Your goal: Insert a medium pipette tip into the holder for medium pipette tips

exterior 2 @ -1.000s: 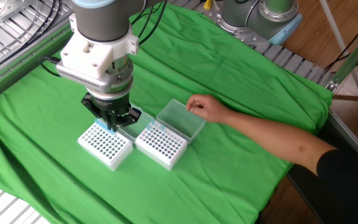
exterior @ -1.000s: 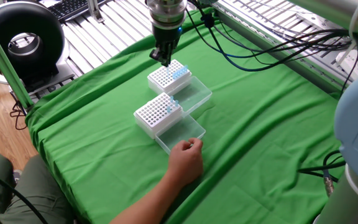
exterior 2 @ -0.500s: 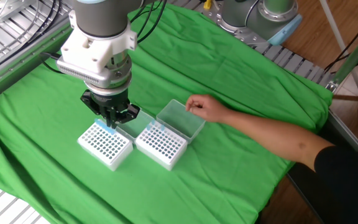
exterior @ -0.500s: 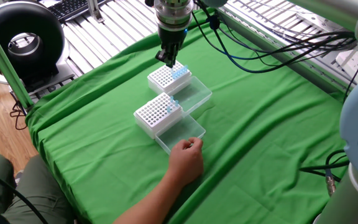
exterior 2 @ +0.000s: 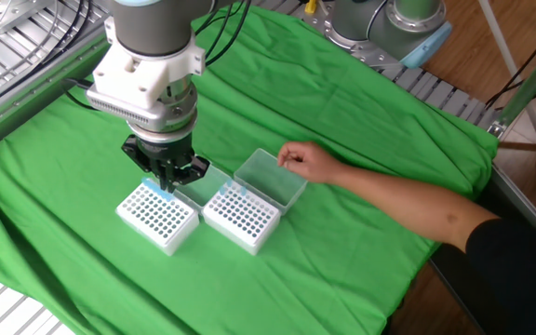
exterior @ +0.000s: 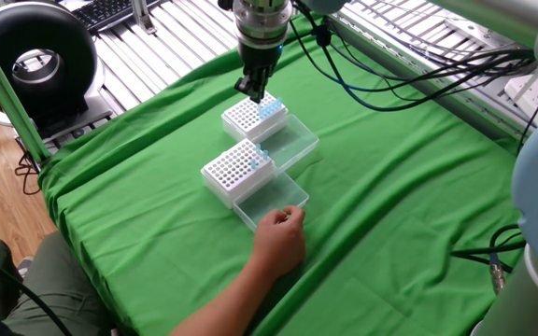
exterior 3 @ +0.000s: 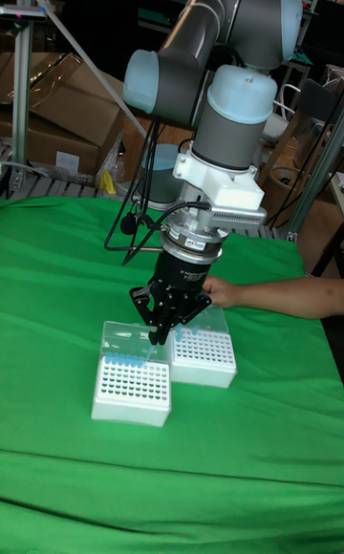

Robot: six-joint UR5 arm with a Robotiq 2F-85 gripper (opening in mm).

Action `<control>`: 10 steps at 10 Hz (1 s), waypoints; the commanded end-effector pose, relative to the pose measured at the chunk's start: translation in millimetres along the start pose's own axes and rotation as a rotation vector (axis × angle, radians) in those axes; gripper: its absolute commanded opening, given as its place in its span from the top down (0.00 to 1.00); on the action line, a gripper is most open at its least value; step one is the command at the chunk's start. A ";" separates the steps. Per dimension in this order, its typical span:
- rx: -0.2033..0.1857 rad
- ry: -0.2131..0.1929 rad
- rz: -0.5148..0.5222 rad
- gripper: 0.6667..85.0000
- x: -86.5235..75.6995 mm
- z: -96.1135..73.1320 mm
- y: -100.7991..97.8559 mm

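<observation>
Two white racks sat side by side on the green cloth (exterior: 409,187) that covered the desk, and the big grey arm (exterior 3: 215,57) hung straight down over one of them. A person's hand (exterior: 278,238) rested at the rim of the clear lid (exterior: 271,201) of the other rack (exterior: 236,170), the one nearer that hand.

Which of the two look-alikes was the holder for medium pipette tips? The pincer (exterior: 253,91) hovered over the rack farther from the hand, so that one is taken as the holder for medium pipette tips (exterior: 252,116). It lay directly below the pincer, close but apart, with its own clear lid (exterior: 297,140) folded open flat beside it. From the other fixed view the pincer (exterior 2: 167,182) stood above the holder's back edge (exterior 2: 156,212), by a small cluster of pale blue tips (exterior: 270,109).

The pincer's fingers were drawn close together, nearly meeting at the tips. Whether a tip was pinched between them could not be told; it was too small to make out.
</observation>
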State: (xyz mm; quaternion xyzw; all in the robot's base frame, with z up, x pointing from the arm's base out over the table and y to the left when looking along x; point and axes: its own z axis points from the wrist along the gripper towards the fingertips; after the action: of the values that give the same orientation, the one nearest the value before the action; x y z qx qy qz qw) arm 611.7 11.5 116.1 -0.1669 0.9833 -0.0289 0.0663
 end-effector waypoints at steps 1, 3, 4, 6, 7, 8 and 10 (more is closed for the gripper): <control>-0.013 -0.010 0.009 1.00 -2.4 0.4 2.3; -0.015 -0.014 0.009 1.00 -3.8 1.6 3.0; -0.015 -0.014 0.011 1.00 -3.7 2.0 3.1; -0.015 -0.017 0.013 1.00 -4.2 2.9 3.5; -0.015 -0.019 0.013 1.00 -4.4 3.9 3.5; -0.015 -0.023 0.013 1.00 -4.6 5.5 3.2; -0.037 -0.025 -0.009 0.97 -0.6 12.3 6.7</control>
State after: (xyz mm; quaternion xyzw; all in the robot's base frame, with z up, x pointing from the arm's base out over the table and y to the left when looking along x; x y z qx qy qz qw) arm 613.7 14.7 109.3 -0.1672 0.9830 -0.0224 0.0729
